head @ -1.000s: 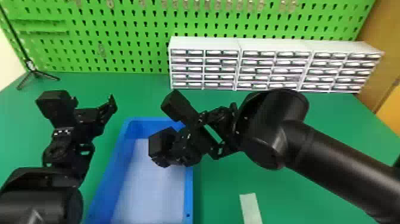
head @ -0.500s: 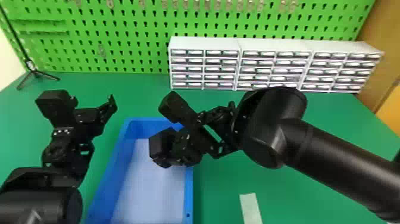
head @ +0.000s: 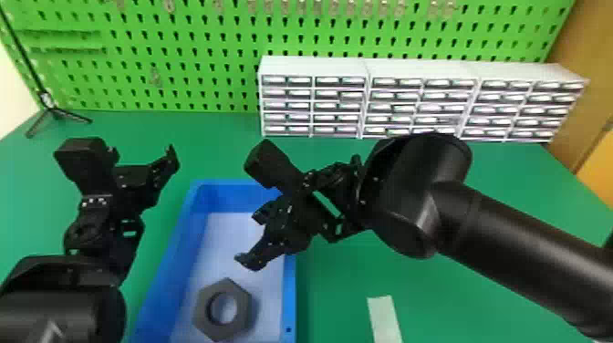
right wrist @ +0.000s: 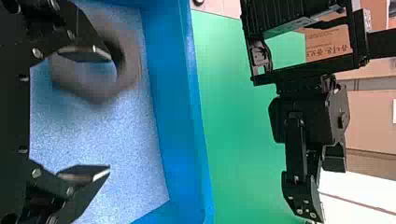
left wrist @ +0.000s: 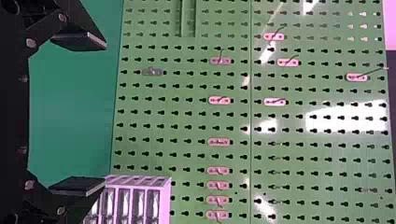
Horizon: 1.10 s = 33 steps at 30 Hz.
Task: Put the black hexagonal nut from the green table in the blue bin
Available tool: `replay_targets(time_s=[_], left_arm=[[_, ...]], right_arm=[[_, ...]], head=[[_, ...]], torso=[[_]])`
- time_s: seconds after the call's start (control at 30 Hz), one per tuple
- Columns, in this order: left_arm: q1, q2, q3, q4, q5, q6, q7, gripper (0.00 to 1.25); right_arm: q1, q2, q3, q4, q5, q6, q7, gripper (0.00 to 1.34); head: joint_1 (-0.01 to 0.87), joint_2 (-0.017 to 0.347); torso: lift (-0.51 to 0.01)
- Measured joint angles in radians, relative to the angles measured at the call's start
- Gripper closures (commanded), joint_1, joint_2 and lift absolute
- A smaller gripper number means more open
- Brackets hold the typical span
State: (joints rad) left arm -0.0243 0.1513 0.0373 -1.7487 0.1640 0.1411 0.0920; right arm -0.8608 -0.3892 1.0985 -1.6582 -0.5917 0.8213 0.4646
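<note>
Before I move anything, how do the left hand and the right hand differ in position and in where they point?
The left hand is off to the left of the blue bin, while the right hand is over it. The left hand points forward toward the green pegboard; the right hand points down into the bin, where the black hexagonal nut lies. Both hands are open and hold nothing.

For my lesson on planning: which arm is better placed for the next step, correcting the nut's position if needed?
Right, I'd judge: the right gripper is open over the blue bin, with the nut free inside it. The left gripper hangs to the bin's left, over the green table.
</note>
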Motion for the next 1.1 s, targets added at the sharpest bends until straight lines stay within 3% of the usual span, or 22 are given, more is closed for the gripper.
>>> replay_targets(time_s=[0.83, 1.1], left_arm=[[-0.001, 0.002, -0.001, -0.001, 0.003, 0.003, 0.0, 0.25], [-0.002, 0.002, -0.003, -0.002, 0.004, 0.003, 0.0, 0.25]], right_arm=[[0.01, 0.0, -0.022, 0.002, -0.001, 0.007, 0.0, 0.3], [0.041, 0.002, -0.103, 0.001, 0.012, 0.007, 0.004, 0.3]], head=[[0.686, 0.028], [0.686, 0.028]], torso=[[-0.096], [-0.096]])
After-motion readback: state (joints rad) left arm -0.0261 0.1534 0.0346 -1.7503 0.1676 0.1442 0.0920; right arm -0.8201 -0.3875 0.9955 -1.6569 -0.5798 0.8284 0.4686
